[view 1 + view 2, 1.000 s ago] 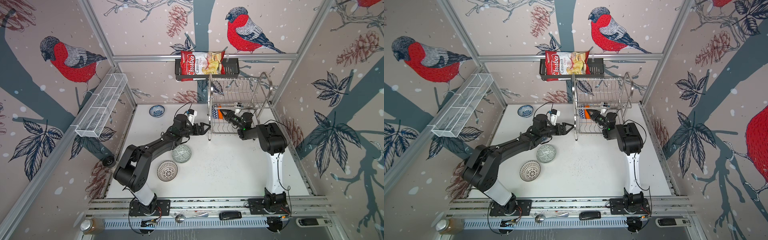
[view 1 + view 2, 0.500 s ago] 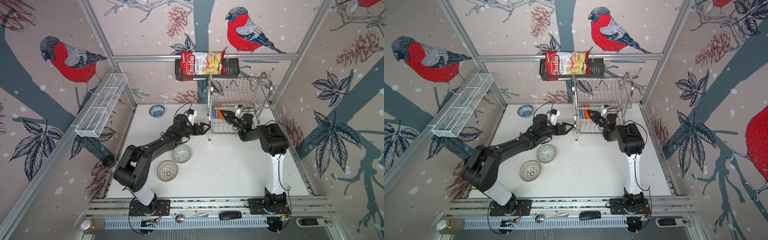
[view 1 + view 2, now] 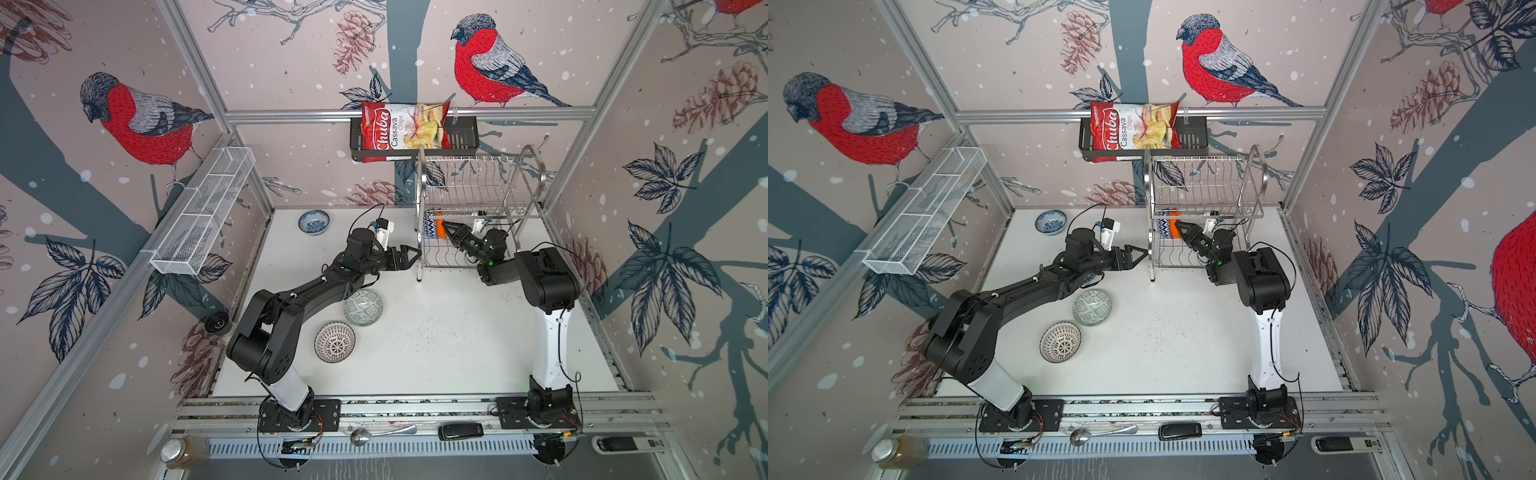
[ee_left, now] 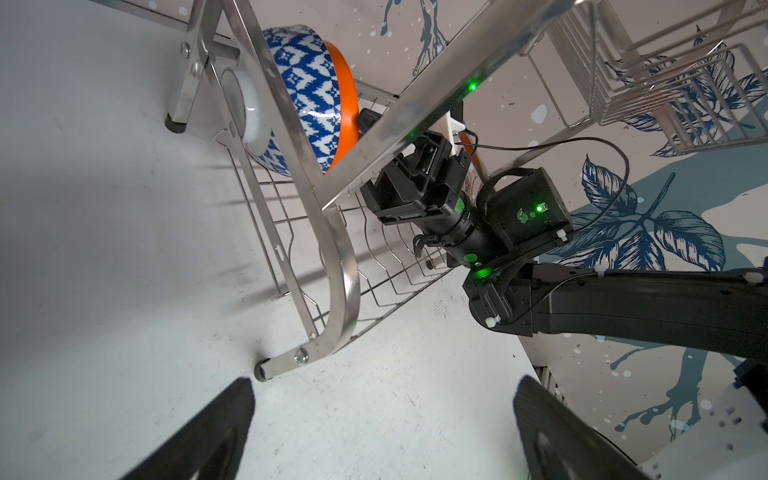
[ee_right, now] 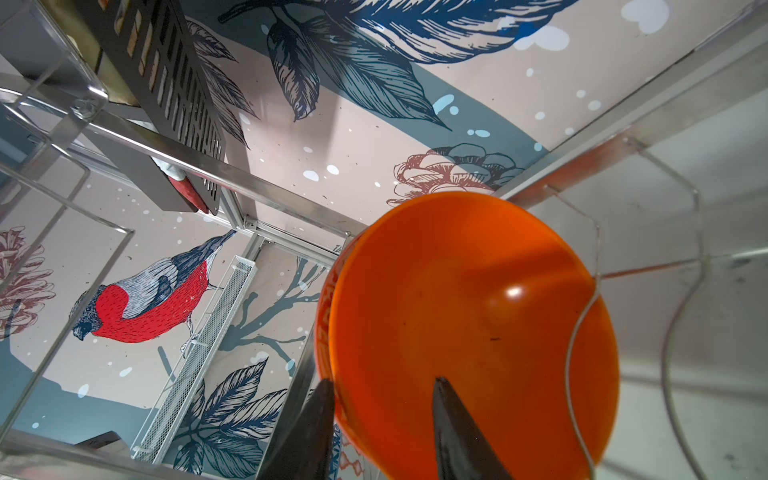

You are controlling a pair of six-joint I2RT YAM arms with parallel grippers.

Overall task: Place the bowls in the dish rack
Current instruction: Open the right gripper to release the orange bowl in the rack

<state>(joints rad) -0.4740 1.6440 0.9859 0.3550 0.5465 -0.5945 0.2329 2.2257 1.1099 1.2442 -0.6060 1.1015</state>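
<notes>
The dotted bowl (image 3: 334, 342) lies nearest on the desk (image 3: 449, 345). The grey-green bowl (image 3: 363, 307) lies near it, a little farther and to the right, beside the left arm. Beyond them the left claw (image 3: 409, 257) points right at the near left leg of the rack (image 3: 478, 195). Its jaws are spread wide with nothing between them, and neither bowl is at its tips.

The right claw (image 3: 451, 229) reaches from the right into the rack's lower shelf. Its jaws stand partly apart, astride the rim of the orange bowl (image 5: 469, 332), with one finger (image 5: 457, 428) inside the bowl and the other outside. I cannot tell whether either finger touches it.

The orange bowl stands on edge at the shelf's far left end, with its mouth towards the right claw. It nests against the blue-patterned bowl (image 4: 305, 95), which stands on edge on its left. The rack's upper shelf holds no bowl.

Farthest, the floral bowl (image 3: 313, 221) sits on the desk at the far left, well apart from both claws.
</notes>
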